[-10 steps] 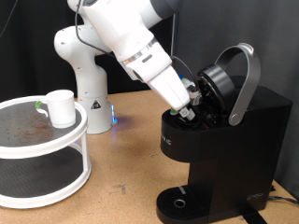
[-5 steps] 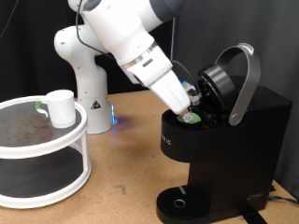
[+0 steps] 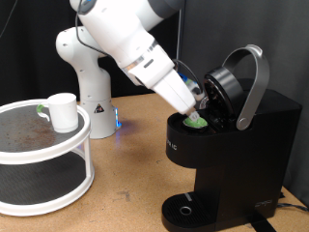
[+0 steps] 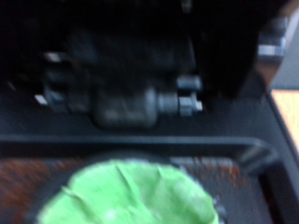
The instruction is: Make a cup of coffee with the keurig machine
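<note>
One keurig machine (image 3: 232,145) stands on the brown table (image 3: 126,155) at the exterior view's right, lid raised, its silver-grey arched handle (image 3: 253,87) tilted up and back. The gripper (image 3: 196,111) sits at the mouth of the open brew chamber, right over one pod with a green top (image 3: 196,121), which lies at or in the chamber opening. Whether the fingers pinch the pod or stand spread clear of it cannot be told: the white arm (image 3: 135,43) and the raised lid crowd the spot, and the wrist view is blurred.

Wrist view: the green foil (image 4: 135,194) fills the near field (crumpled, pale green), with dark machine parts (image 4: 121,98) behind it, probably the underside of the lid assembly; no fingertips are clearly seen.

One cup (image 3: 62,111), white, stands on the upper tier of a round two-tier white stand (image 3: 43,155) at the exterior view's left, well apart from the machine. The cup's handle is green.

The round drip tray (image 3: 183,210) at the machine's foot carries nothing. Between stand and machine is the robot's white base (image 3: 85,68), with a blue light (image 3: 117,121) at its foot.
</note>
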`<state>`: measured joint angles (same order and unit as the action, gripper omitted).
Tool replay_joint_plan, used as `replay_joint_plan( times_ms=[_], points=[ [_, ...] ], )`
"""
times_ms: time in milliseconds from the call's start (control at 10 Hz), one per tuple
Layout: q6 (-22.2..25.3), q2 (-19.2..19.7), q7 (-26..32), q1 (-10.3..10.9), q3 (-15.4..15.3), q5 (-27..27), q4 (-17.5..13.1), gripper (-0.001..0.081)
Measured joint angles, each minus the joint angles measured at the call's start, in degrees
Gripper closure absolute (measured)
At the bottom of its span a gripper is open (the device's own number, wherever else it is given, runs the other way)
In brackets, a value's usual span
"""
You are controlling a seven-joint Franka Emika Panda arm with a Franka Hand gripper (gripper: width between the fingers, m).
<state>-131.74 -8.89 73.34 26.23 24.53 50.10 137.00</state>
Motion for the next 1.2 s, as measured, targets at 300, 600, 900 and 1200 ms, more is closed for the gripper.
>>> replay_joint_plan(
  times_ms=[300,600,900,1200],
  points=[
    [5.1,-4.6,1.5,-1.3,2.5,0.7,0.3,-0.0002],
    [6.5,-5.2,1.5,-1.3,2.7,2.5,0.2,-0.0002],
    [7.5,-9.4,0.7,-1.3,3.1,5.8,-1.3,-0.0002],
    [7.9,-11.8,-2.7,-1.3,3.1,7.1,-4.7,-0.0002]
  ],
)
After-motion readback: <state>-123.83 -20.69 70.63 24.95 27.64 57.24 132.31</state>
